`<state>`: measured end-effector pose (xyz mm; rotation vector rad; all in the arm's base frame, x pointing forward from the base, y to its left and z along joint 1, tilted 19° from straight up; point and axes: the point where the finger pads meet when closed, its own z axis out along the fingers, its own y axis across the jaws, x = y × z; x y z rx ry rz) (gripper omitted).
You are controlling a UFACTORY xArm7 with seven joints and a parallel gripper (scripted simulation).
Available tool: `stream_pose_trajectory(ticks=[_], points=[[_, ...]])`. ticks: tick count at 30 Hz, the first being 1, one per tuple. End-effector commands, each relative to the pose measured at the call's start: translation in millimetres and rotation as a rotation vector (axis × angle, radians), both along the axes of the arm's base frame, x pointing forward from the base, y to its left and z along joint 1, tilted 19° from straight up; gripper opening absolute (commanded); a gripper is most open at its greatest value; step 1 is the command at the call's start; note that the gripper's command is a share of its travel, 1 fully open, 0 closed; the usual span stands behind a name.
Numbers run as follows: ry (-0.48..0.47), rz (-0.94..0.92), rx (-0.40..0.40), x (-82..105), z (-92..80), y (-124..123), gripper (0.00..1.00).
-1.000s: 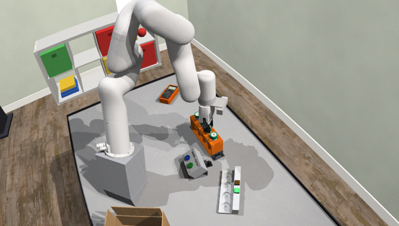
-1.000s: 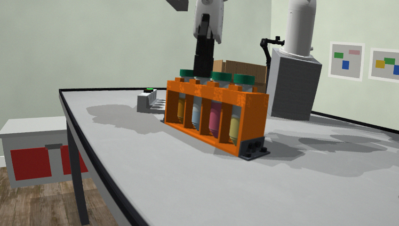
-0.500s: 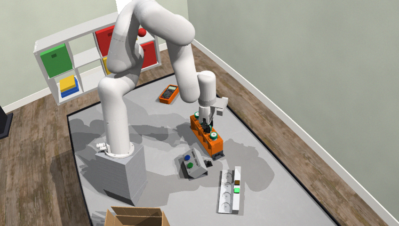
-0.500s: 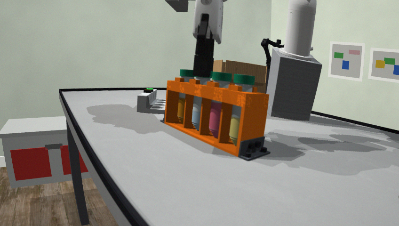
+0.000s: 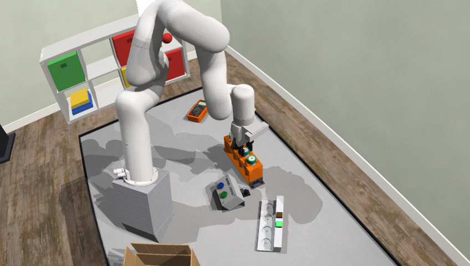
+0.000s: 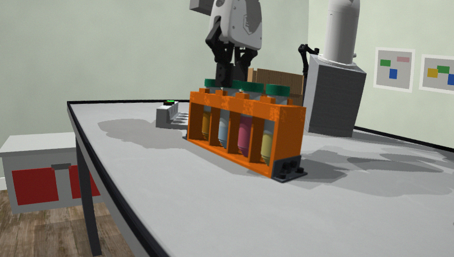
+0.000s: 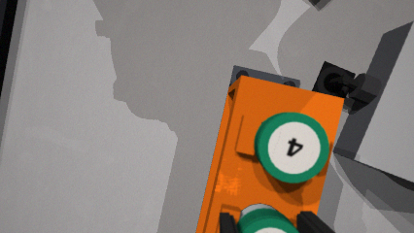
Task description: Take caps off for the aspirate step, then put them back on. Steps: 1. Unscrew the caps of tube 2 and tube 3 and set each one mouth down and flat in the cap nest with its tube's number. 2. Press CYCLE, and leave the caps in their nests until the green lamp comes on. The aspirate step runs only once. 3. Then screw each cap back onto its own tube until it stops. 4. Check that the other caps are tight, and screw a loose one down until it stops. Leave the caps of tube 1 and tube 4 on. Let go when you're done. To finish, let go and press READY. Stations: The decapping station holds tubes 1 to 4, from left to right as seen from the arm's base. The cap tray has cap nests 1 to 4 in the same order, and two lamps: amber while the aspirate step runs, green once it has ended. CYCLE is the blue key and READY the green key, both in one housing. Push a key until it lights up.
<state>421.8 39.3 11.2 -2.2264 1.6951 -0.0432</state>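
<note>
Gripper [image 7: 264,220] shut tight on the green cap of tube 3 [image 7: 264,227], one dark finger on each side of it. Pointing straight down over the orange tube holder [image 6: 286,121], near the far right side of the table [image 6: 191,206]. Right beside the cap of tube 4 [image 7: 292,147], close but not touching.

All four tubes with a cap on top in the side view. No caps seen in the cap tray [image 5: 279,201], well apart from the holder. Green lamp [image 5: 279,224] glowing. So probably at the screwing-down part, or checking for a loose cap. Cannot tell from here how tight this cap sits.

Things to watch out for:

- Could slip around the cap instead of turning it, from too soft a squeeze. Would leave the cap loose.
- Could jam the cap crooked, from pushing down while tilted or off the middle.
- Could bump the cap of tube 4 while twisting, being so near to it. Might loosen that one.
- Could turn the wrong way and open the tube again.
- Could tug the whole holder sideways by lifting away before letting go.
- Could forget tube 1 and tube 4. Need a tightness check too.
- Could hit the blue key [image 5: 220,185] instead of the green key [image 5: 224,194] at the end, sitting so close together in one key box [image 5: 234,197]
</note>
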Motion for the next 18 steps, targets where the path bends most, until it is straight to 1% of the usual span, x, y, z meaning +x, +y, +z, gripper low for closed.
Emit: stream_pose_trajectory(ticks=[1, 2, 4, 9, 18], points=[[0.072, -0.266, 0.043, 1.4, 0.8, 0.0, 0.00], [0.083, -0.309, 0.054, 1.4, 0.7, 0.0, 0.00], [0.083, -0.309, 0.054, 1.4, 0.7, 0.0, 0.00], [0.148, -0.566, 0.114, 1.4, 0.5, 0.1, 0.00], [0.244, -0.950, 0.209, 1.6, 0.2, 0.2, 0.00]])
